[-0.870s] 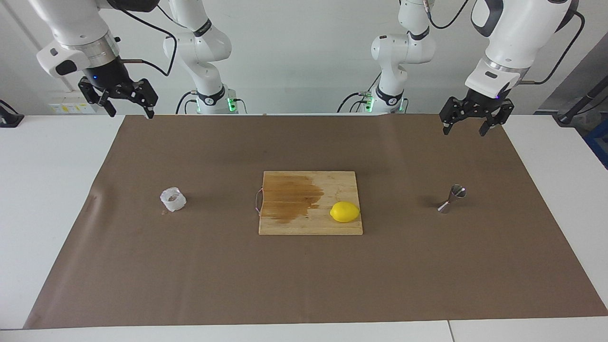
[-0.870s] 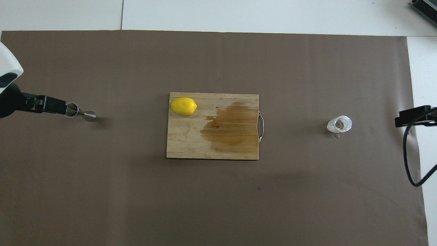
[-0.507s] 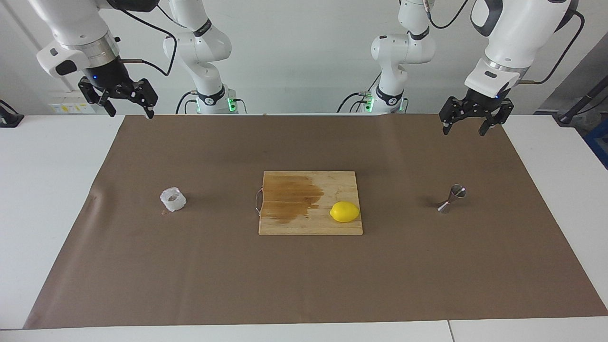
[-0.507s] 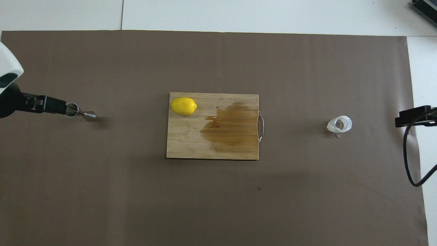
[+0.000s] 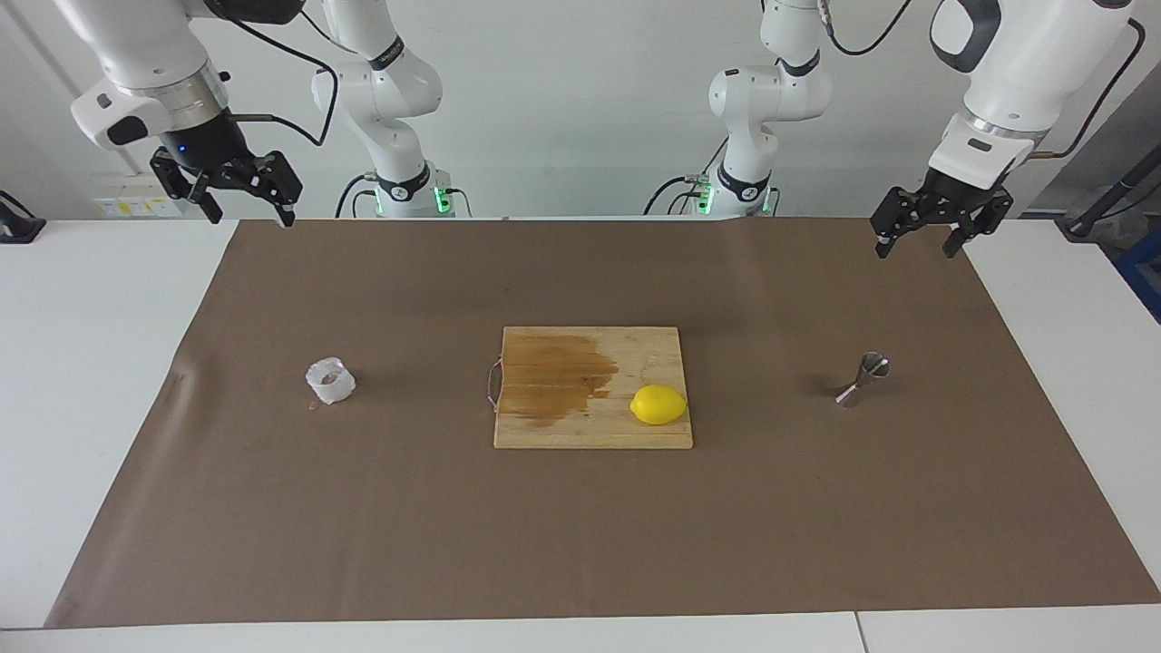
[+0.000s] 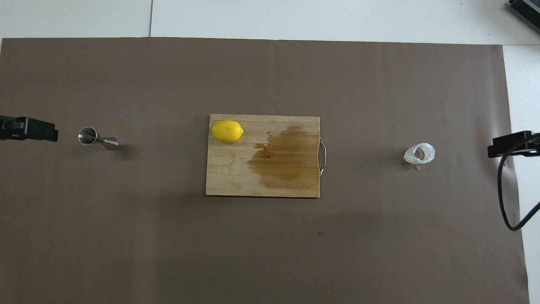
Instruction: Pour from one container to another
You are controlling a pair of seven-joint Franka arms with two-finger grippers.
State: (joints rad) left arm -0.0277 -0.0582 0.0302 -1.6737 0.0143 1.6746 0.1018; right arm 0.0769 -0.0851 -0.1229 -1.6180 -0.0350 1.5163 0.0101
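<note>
The whitish crinkled cup [image 5: 331,381] [image 6: 419,153] stands upright on the brown mat toward the right arm's end of the table. The steel jigger [image 5: 863,379] [image 6: 98,139] stands upright toward the left arm's end. My left gripper [image 5: 916,245] [image 6: 29,128] hangs open and empty, high over the mat's edge at its own end, well clear of the jigger. High over the mat's edge at the other end, my right gripper [image 5: 251,215] [image 6: 510,144] is open too and holds nothing, apart from the cup.
A wooden cutting board [image 5: 544,426] [image 6: 228,177] with a dark wet stain lies mid-mat. A yellow lemon [image 5: 658,404] [image 6: 227,131] rests on it at the left arm's side. A tiny bit lies beside the cup [image 6: 416,168].
My left gripper has drawn away toward its own end of the table and no longer covers the jigger from above. The right gripper has barely moved.
</note>
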